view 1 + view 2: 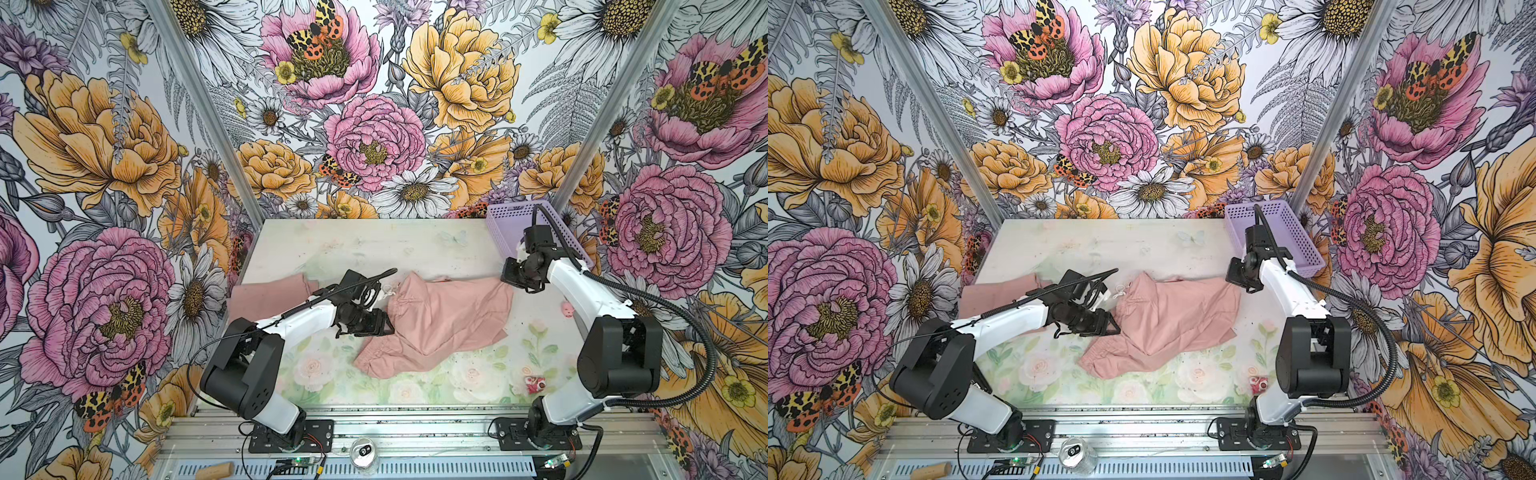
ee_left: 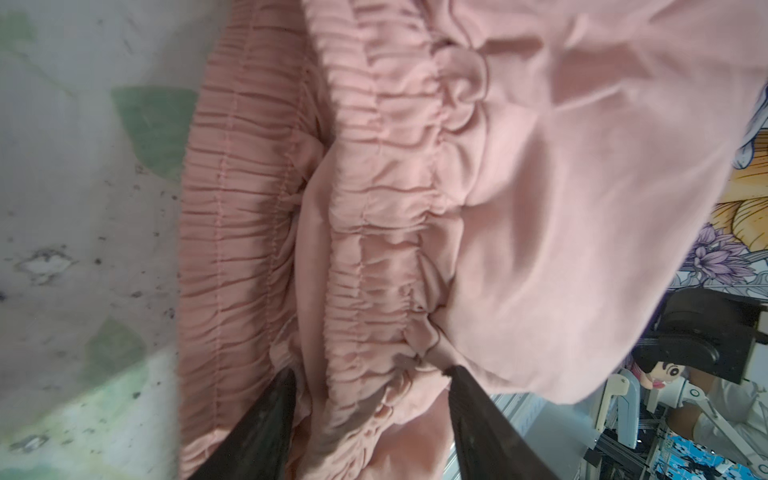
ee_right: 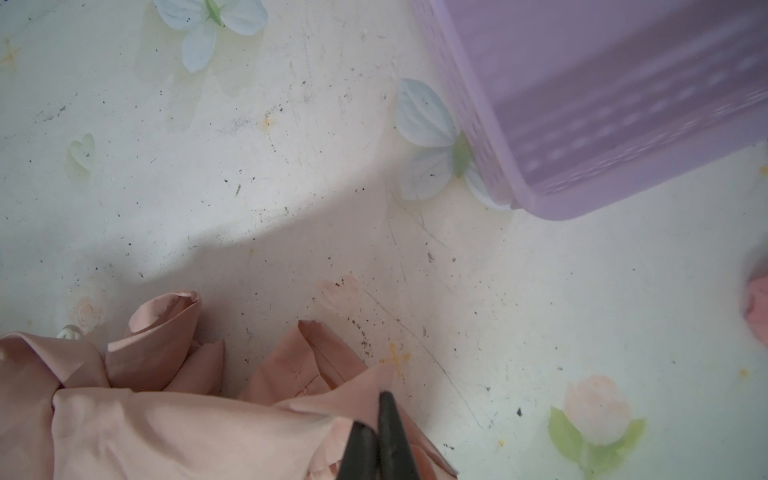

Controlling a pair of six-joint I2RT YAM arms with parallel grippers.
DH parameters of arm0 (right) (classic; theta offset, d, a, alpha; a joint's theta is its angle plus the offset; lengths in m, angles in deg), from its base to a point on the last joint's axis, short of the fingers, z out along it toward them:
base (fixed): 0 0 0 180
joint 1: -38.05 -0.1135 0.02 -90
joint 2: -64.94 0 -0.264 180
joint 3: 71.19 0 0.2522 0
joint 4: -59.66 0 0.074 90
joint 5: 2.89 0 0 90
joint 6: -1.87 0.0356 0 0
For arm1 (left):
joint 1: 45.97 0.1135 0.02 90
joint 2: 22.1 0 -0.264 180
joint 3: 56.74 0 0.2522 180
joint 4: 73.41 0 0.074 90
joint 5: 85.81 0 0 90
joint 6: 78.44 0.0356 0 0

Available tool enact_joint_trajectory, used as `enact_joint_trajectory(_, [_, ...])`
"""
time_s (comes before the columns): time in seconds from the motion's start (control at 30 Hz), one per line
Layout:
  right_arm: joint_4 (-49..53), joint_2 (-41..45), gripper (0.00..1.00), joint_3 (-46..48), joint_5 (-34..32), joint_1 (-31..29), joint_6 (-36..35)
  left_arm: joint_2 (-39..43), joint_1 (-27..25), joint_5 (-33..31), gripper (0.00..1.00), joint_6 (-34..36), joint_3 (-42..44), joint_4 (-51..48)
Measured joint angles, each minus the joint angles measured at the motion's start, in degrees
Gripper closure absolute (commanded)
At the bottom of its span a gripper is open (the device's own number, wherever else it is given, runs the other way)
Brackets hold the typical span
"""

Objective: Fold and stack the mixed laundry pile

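Evidently the coming move turns on the drawstring garment [image 1: 440,320]. In both top views it lies crumpled mid-desk, its long axis running from the corner nearest the lilac basket [image 1: 503,232] away toward the left arm. The right gripper [image 1: 509,278] sits at that basket-side corner. The left gripper [image 1: 388,327] meets the gathered end farthest from the basket, so each arm has its own end. A second pink garment [image 1: 266,295] lies farther still from the basket, behind the left arm. Bare desk [image 1: 353,249] spreads out from the basket along the back, giving room to stretch the cloth.

Left wrist view: the fingers [image 2: 266,424] stand apart, astride the waistband [image 2: 374,249], seemingly not clamping it.

Right wrist view: the right gripper is closed, pinching the garment's corner. The basket is near but clear of it.
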Motion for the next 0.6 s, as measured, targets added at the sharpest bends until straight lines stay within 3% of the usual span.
enact_joint_trajectory(0.33, [-0.81, 0.07, 1.0, 1.62, 0.09, 0.0, 0.02, 5.35, -2.05, 1.49, 0.45, -1.31, 0.0, 1.14])
enact_joint_trajectory(0.6, [-1.64, 0.09, 1.0, 1.92, 0.15, 0.0, 0.04, 3.58, -3.85, 2.25, 0.5, -2.23, 1.27, 4.28])
